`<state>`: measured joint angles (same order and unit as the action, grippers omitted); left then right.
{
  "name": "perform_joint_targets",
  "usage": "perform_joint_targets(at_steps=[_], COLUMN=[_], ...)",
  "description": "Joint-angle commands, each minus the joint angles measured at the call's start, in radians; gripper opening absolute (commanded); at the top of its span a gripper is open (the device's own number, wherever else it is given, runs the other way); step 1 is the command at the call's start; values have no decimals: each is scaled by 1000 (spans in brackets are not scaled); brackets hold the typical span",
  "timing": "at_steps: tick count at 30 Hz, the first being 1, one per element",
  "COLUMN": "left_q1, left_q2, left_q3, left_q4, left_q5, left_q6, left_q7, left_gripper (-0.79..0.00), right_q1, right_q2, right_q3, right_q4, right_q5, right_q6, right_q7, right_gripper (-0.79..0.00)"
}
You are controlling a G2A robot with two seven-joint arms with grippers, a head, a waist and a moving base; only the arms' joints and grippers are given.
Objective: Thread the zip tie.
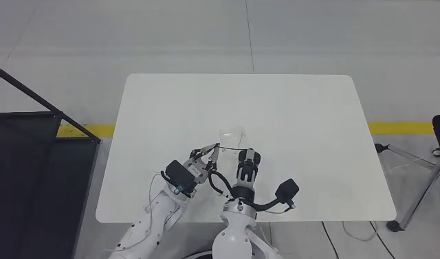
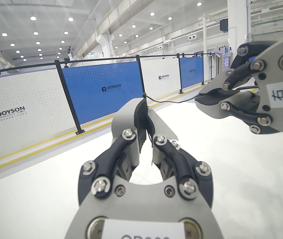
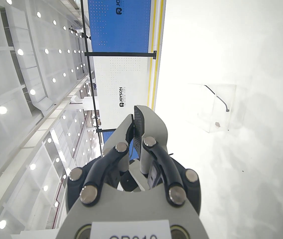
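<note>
A thin black zip tie (image 2: 171, 101) spans the short gap between my two grippers, high above the white table (image 1: 309, 121) near its front edge. My left gripper (image 2: 143, 108) is shut on one end, and the tie's small head pokes out past its fingertips. My right gripper (image 2: 199, 98) is shut on the other end, close beside the left one. In the top view the left gripper (image 1: 214, 148) is angled toward the right gripper's tip with the tie (image 1: 230, 149) between them. The right gripper (image 3: 134, 111) has its pads pressed together.
A small clear plastic box (image 1: 232, 132) stands on the table just beyond the grippers; a second black zip tie (image 3: 217, 96) lies in the box (image 3: 206, 120). Blue and white fence panels (image 2: 101, 90) line the floor past the table.
</note>
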<state>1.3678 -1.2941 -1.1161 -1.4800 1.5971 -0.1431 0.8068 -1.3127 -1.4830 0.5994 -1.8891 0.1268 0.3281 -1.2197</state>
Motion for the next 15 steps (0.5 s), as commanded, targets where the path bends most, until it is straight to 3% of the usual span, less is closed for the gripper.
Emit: perform_joint_targets(at_steps=[1, 15], left_q1=[0, 0], left_q2=[0, 0], left_q3=[0, -1], left_q4=[0, -1], left_q5=[1, 5], left_q6=[-1, 1], left_q7=[0, 1], left_gripper=[-785, -785], right_q1=[-1, -14], right_q2=[-2, -12], right_q3=[2, 25], right_q4=[0, -11], right_q5=[1, 4], right_q6=[0, 3], right_q7=[2, 15], right_gripper=[-785, -785])
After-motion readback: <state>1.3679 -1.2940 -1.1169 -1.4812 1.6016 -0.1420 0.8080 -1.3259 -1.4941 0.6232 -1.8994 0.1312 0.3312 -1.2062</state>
